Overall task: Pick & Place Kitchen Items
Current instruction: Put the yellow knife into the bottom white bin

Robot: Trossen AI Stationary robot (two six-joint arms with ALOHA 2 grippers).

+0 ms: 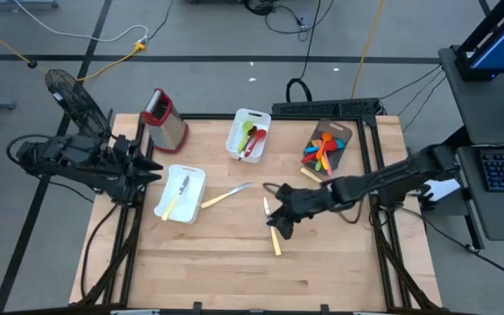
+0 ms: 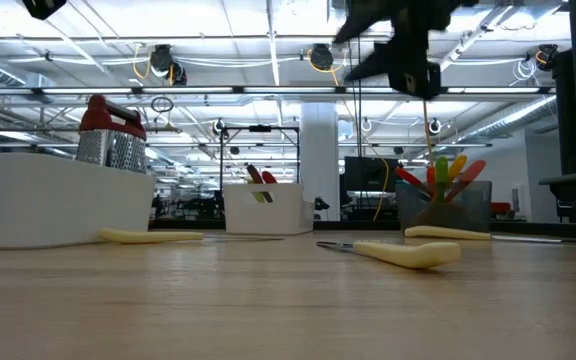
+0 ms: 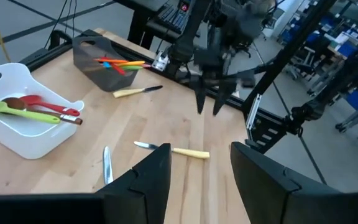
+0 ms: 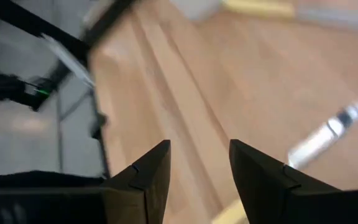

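1. Your right hand (image 1: 278,221) hangs over the middle of the desk (image 1: 234,262). Its fingers (image 3: 201,99) are apart and hold nothing.
2. Right under that hand lies a knife (image 1: 271,229) with a cream handle, flat on the wood. In the low view you can see the hand is up high, well apart from the knife (image 2: 398,252).
3. Your left hand (image 1: 151,168) waits at the left edge of the desk. Its fingers (image 3: 148,180) are apart too, with nothing in them.
4. Just beside the left hand sits a white tray (image 1: 180,194). One cream-handled knife (image 1: 176,199) lies in it.
5. Between that tray and your right hand, another cream knife (image 1: 226,195) lies on the desk.
6. At the back of the desk a second white tray (image 1: 248,134) holds a green spoon (image 1: 247,136) and a red spoon (image 1: 255,143).
7. A dark bin (image 1: 329,144) at the back right holds a bunch of colored spoons (image 1: 320,151), red, orange and blue. One more cream knife (image 1: 310,175) lies just beside it.
8. A grater (image 1: 163,119) with a red top stands at the back left.
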